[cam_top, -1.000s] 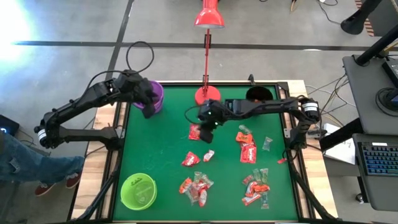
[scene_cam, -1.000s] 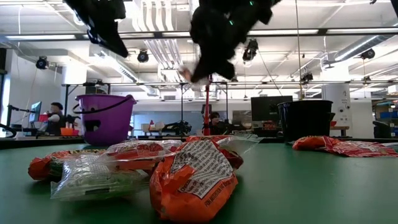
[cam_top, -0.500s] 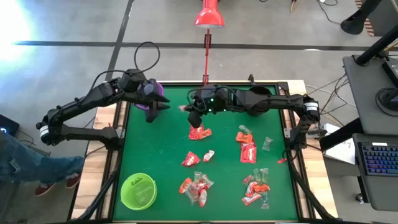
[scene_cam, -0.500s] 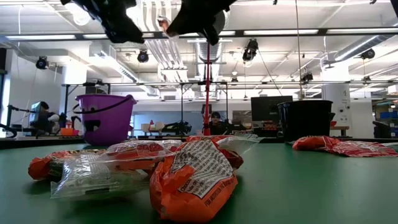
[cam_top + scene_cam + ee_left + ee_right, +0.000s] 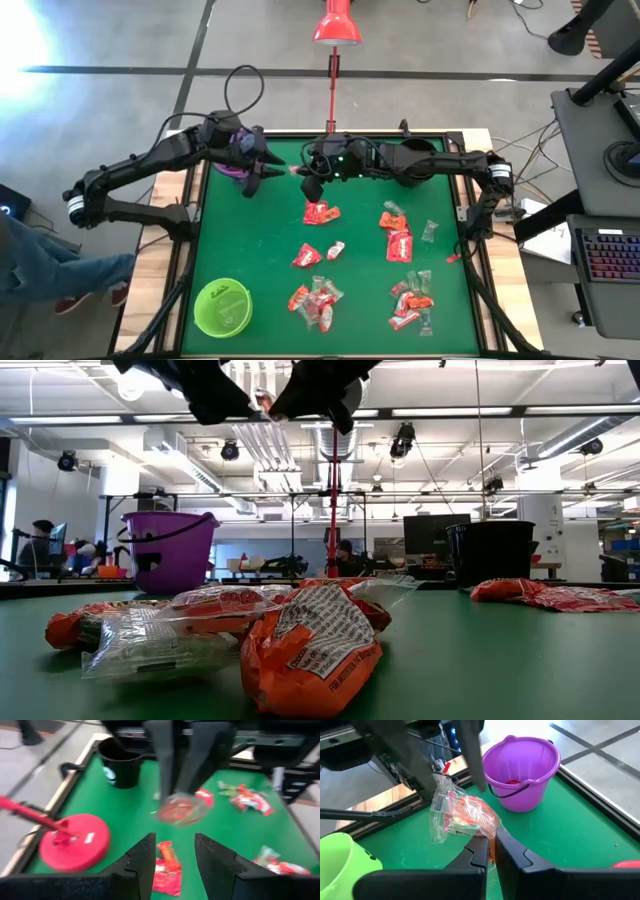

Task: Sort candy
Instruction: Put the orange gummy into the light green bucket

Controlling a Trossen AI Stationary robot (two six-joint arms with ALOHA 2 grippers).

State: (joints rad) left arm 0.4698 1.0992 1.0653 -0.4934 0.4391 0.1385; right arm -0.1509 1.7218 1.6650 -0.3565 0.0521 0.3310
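High view: over the last second the right tool (image 5: 306, 174) lifted a candy (image 5: 297, 171) off the pile area and carried it toward the purple-bucket side; the left tool (image 5: 262, 172) came away from the purple bucket (image 5: 240, 158) to meet it. The 2 tools now sit tip to tip above the worktop (image 5: 260, 250), candy between them. Reads as a mid-air handoff, so this piece is probably bound for the purple bucket. The rest of the candy lies scattered on the worktop; the green bucket (image 5: 222, 306) is at the near-left corner, the black bucket (image 5: 412, 152) at the far right.

Low view: both tools are up at the top edge, well clear of the worktop. Candy (image 5: 263, 401) shows as a small pale spot between them. Orange wrappers (image 5: 310, 645) fill the foreground.

Left wrist view: left tool (image 5: 175, 855) is spread, fingers either side of the line to the candy (image 5: 181, 810), not touching it. Candy hangs from the right arm's fingers, long axis roughly crosswise to the left fingers' gap.

Right wrist view: right tool (image 5: 491, 851) is pinching the candy (image 5: 462, 817) by one end. Wrapper runs up and away from the fingers, its clear crimped end toward the left arm's fingers (image 5: 470, 752). Purple bucket (image 5: 522, 772) is just beyond, with something red inside.
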